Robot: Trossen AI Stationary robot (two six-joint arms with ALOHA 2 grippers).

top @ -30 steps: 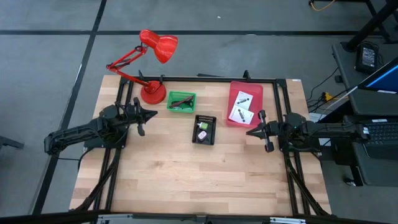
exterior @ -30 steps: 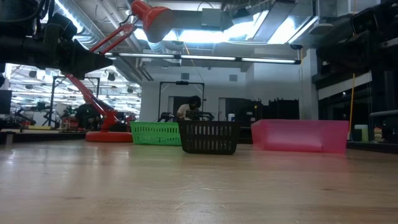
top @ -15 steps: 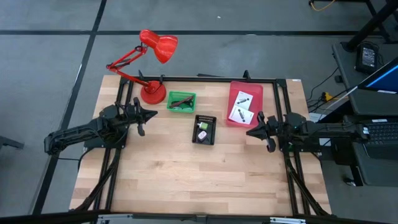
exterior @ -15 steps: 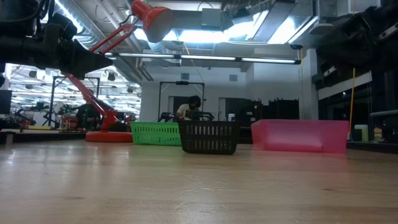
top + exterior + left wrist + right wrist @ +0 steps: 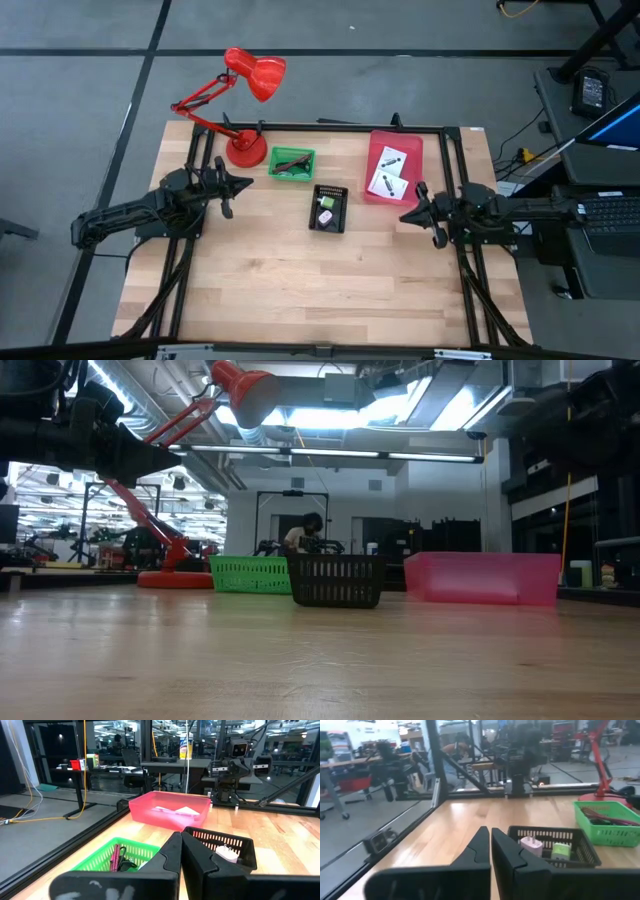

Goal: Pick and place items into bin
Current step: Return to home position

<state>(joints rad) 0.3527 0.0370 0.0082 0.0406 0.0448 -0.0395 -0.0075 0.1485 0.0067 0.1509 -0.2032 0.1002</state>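
Note:
Two white printed packets (image 5: 388, 170) lie flat in the pink bin (image 5: 375, 190) at the far right. The black basket (image 5: 328, 225) at mid-table holds a pink cube (image 5: 531, 845) and a pale green-white piece (image 5: 561, 851). Maroon and black cords (image 5: 118, 860) lie in the green basket (image 5: 291, 172). My left gripper (image 5: 248, 185) hovers shut left of the green basket. My right gripper (image 5: 402, 215) hovers shut, right of the black basket and near the pink bin's near corner. Both point toward the table's middle. No blue-white piece shows.
A red desk lamp (image 5: 246, 150) stands at the far left corner, its head (image 5: 262, 75) past the far edge. A black frame rail (image 5: 330, 126) borders the table. Bare wood (image 5: 320, 290) spans the near half. A person (image 5: 305, 535) sits in the room behind.
My right gripper has shifted slightly toward the near edge, and that arm now shows farther right in the low view's upper right corner. The left arm and all items have stayed still.

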